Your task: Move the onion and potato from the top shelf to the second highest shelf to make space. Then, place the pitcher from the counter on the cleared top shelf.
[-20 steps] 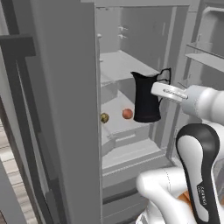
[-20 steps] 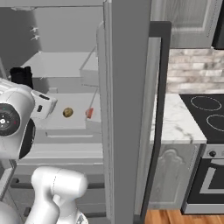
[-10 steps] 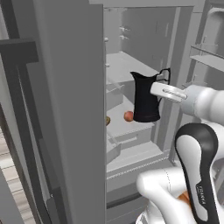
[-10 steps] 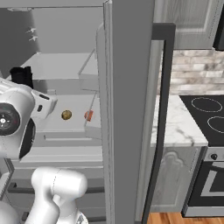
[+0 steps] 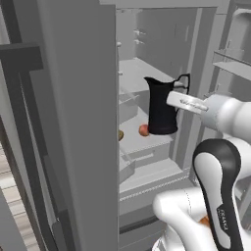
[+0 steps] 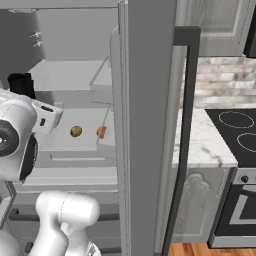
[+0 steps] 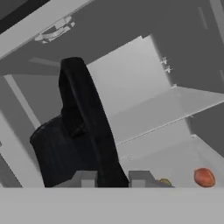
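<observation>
Hand (image 7: 112,177) clamped on pitcher (image 5: 162,108) handle.

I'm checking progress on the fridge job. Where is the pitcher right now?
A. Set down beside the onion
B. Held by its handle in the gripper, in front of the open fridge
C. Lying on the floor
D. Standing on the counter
B: the gripper is shut on the pitcher handle, holding it up before the shelves.

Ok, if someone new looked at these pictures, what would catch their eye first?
The tall black pitcher, held by its handle in the shut gripper in front of the open fridge. Behind it, the red-orange onion and brown-yellow potato lie on the second highest shelf, with the top shelf bare.
</observation>
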Robot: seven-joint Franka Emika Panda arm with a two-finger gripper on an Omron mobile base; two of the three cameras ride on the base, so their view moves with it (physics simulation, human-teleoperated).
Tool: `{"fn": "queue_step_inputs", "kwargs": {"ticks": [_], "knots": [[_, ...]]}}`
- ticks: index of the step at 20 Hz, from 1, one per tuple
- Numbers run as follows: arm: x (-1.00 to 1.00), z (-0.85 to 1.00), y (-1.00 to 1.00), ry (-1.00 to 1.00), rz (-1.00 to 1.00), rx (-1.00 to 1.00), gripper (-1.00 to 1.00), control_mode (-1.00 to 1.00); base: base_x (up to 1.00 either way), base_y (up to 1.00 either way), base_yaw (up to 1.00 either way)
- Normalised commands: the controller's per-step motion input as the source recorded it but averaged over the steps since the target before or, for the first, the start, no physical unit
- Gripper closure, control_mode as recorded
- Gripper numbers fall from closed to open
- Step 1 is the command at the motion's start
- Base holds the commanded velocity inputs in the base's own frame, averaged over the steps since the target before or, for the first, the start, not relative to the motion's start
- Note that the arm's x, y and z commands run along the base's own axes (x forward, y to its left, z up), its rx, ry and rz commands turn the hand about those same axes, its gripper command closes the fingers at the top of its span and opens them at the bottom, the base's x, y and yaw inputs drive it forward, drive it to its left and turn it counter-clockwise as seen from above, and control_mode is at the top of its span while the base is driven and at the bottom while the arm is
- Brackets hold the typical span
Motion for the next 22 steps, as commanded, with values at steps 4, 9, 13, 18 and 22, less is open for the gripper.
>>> {"fn": "queue_step_inputs", "kwargs": {"ticks": [4,9,13,18,22], "knots": [[-0.01,0.16,0.02,-0.29,0.00,0.00,1.00,-1.00,0.00,0.00,0.00],[0.00,0.16,0.00,-0.20,-0.02,0.00,1.00,-1.00,0.00,0.00,0.00],[0.21,0.02,0.00,-0.05,-0.06,0.00,1.00,-1.00,0.00,0.00,0.00],[0.39,0.00,0.01,0.01,-0.07,0.00,1.00,-1.00,0.00,0.00,0.00],[0.45,0.00,0.03,0.05,-0.11,0.00,1.00,-1.00,0.00,0.00,0.00]]}}
